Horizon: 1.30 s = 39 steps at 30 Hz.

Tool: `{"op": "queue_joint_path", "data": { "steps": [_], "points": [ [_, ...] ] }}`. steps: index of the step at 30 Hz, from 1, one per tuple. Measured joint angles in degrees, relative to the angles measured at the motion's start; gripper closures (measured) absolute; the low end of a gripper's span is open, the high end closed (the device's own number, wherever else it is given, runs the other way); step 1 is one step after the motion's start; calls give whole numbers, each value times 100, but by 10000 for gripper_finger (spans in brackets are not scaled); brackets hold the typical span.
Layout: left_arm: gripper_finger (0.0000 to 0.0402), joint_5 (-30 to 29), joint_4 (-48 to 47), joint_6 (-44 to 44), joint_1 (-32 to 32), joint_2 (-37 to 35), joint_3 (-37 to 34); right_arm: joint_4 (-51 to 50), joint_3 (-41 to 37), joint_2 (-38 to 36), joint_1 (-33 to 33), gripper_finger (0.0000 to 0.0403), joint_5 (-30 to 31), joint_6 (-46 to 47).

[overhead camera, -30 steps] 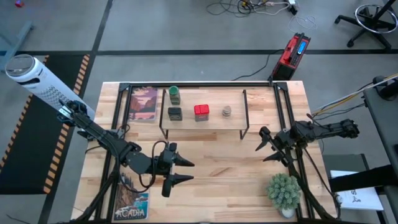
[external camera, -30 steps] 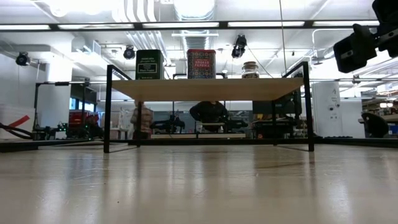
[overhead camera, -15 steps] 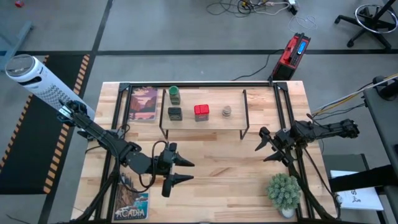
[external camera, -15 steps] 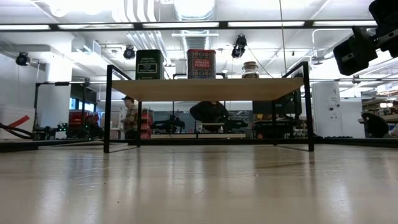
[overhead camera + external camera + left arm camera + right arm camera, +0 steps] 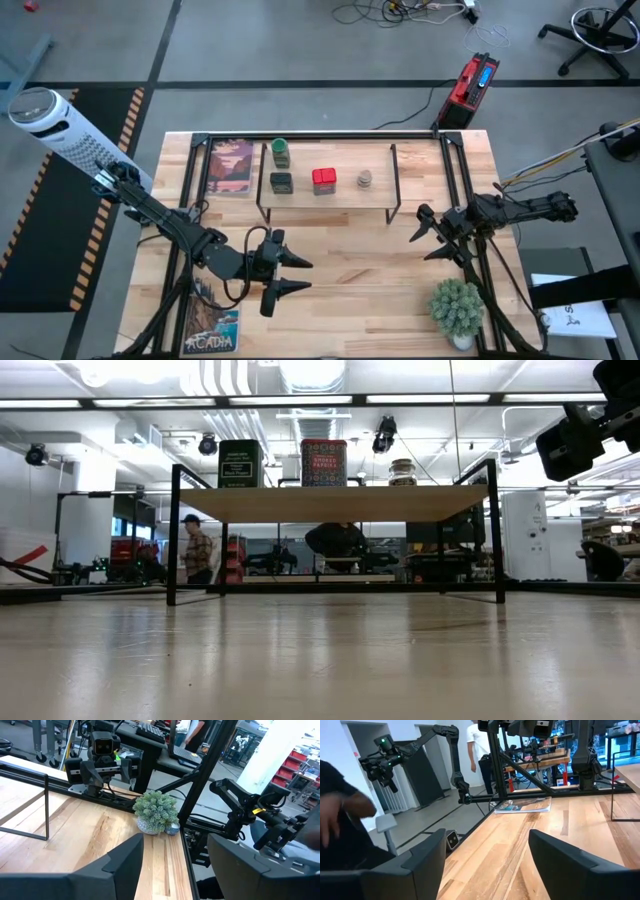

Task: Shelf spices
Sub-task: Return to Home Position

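Observation:
All the spices stand on the light-wood shelf (image 5: 345,197): the green-lidded jar (image 5: 281,152) at its far left, the dark olive tin (image 5: 281,182) in front of it, the red tin (image 5: 323,179) in the middle, the tiny round jar (image 5: 365,179) to the right. The low view shows the olive tin (image 5: 240,463), the red tin (image 5: 324,462) and the small jar (image 5: 403,472) on the board (image 5: 330,503). My left gripper (image 5: 295,274) hovers open over the table's near left part. My right gripper (image 5: 422,235) hovers open right of the shelf.
One picture book (image 5: 232,167) lies left of the shelf, another (image 5: 211,323) at the near left corner. A potted plant (image 5: 457,308) stands at the near right corner. Black frame rails (image 5: 460,180) run along the table's sides. A person (image 5: 197,552) walks in the room behind.
Both arms and all spices have kept still. Only the person in the room behind the table has walked leftward in the low view.

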Motion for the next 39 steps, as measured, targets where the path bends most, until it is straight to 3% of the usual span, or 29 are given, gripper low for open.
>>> {"op": "queue_joint_path", "data": {
  "steps": [19, 23, 30, 35, 39],
  "points": [
    [171, -13, 115, -135, -1, -67, -192, -2, 0, 0, 0, 138, 0, -1],
    [177, -158, 1147, 1201, 56, -593, -1230, -2, 0, 0, 0, 144, 0, -1],
    [186, 77, 3786, 1192, 67, -1658, -3800, -2, 0, 2, 0, 153, 0, -1],
    [191, 600, 4126, 1341, 67, -2225, -4890, -4, 0, 2, 0, 159, 2, -1],
    [191, 615, 4202, 1301, 67, -2672, -5275, -2, 0, 2, 0, 163, 0, -1]
  ]
}}
